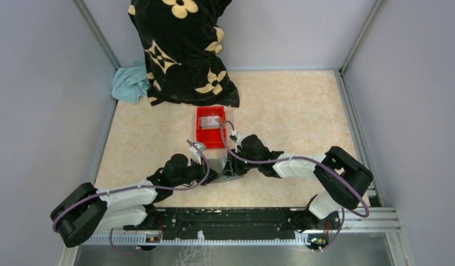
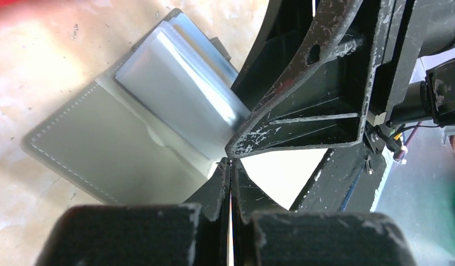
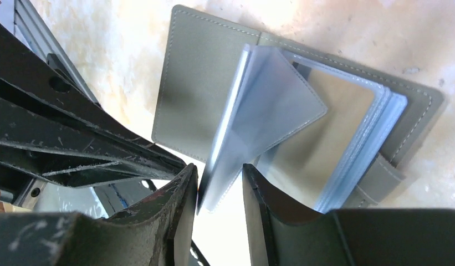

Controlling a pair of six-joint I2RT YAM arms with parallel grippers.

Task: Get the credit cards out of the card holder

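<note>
The grey card holder [image 1: 219, 165] lies open on the table between my two grippers. It shows in the left wrist view [image 2: 92, 144] and the right wrist view [image 3: 197, 83], with blue-clear sleeve leaves [image 3: 275, 105] fanned up. My right gripper [image 3: 219, 169] is open, its fingers on either side of a raised leaf, which touches the left finger. My left gripper [image 2: 230, 163] is shut, its tips at the holder's near edge, with nothing seen between them. One silver-grey credit card [image 1: 211, 120] lies in the red bin [image 1: 203, 136]. I cannot tell if cards are in the sleeves.
A black cloth with beige flowers [image 1: 183, 50] and a teal cloth [image 1: 131, 83] lie at the back left. Grey walls close in the sides and back. A metal rail [image 1: 241, 219] runs along the near edge. The right gripper's finger [image 2: 302, 111] crosses the left wrist view.
</note>
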